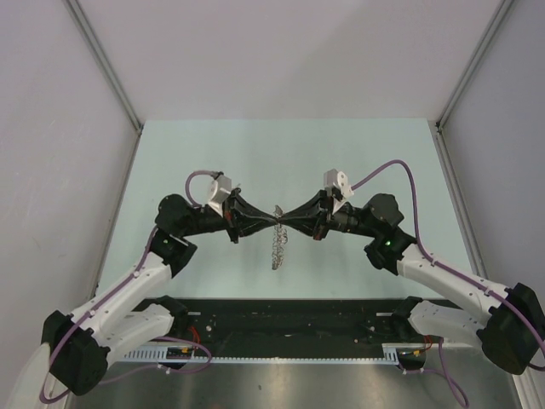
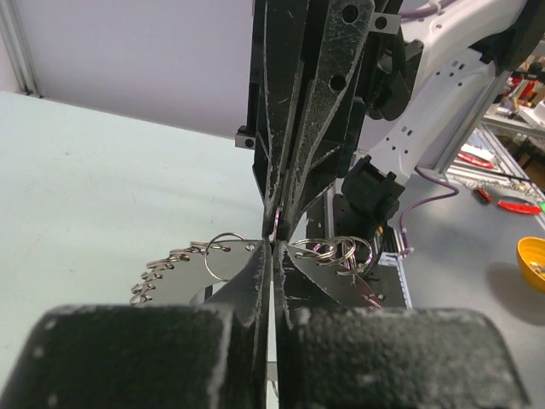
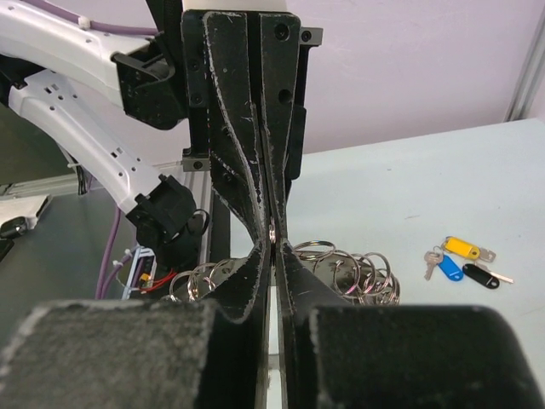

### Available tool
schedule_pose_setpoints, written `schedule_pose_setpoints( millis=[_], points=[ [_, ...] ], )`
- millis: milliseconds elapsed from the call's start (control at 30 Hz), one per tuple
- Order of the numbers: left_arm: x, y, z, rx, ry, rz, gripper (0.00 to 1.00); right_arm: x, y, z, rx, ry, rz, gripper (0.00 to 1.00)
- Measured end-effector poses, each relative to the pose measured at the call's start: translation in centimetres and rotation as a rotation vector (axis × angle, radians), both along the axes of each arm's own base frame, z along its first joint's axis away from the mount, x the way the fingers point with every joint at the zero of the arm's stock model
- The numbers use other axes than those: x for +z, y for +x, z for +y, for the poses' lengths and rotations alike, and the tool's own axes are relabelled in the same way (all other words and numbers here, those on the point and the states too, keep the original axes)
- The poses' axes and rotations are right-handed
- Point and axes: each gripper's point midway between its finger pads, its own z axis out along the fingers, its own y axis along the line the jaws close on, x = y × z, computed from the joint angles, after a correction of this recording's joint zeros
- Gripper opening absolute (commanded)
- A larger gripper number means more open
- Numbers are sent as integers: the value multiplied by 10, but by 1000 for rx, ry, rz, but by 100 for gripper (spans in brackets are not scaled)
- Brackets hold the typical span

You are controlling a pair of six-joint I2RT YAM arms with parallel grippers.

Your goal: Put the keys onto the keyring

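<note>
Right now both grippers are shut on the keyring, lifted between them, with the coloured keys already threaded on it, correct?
No. The keys are not on the keyring: the right wrist view shows them lying on the table, apart from it. The left gripper and right gripper are indeed shut on the keyring, lifted between them.

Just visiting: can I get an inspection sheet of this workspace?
Surface: pale green table.
Job's things: keyring hangs limp below the tool tips; keys with yellow, blue and black heads lie on the table, off the ring.
Clutter: nothing seen.
Tools: left tool and right tool shut, tip to tip on the keyring.
Cables: purple cables loop off both wrists.
Surroundings: white walls; orange bowl beyond the table.
</note>
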Motion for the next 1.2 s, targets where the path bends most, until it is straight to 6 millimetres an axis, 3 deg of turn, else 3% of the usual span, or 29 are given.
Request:
schedule_pose_setpoints(
  millis=[33, 200, 400, 567, 767, 933, 1200],
  points=[
    [-1, 1, 0, 3, 9, -6, 0, -2, 0, 0, 0, -5, 5, 22],
    [-19, 5, 5, 44, 104, -35, 0, -3, 0, -3, -11, -15, 9, 55],
    [-38, 9, 19, 131, 207, -117, 0, 5, 5, -21, -89, -18, 5, 73],
    [-44, 12, 27, 186, 265, -225, 0, 4, 16, -41, -217, -44, 32, 80],
    [-68, 6, 30, 204, 377, -301, 0, -8, 30, -60, -367, -83, 114, 91],
    [-83, 4, 42, 243, 422, -351, 0, -37, 41, -66, -439, -159, 219, 97],
    [-90, 7, 51, 295, 443, -371, 0, -92, 63, -58, -468, -290, 358, 93]
  ],
)
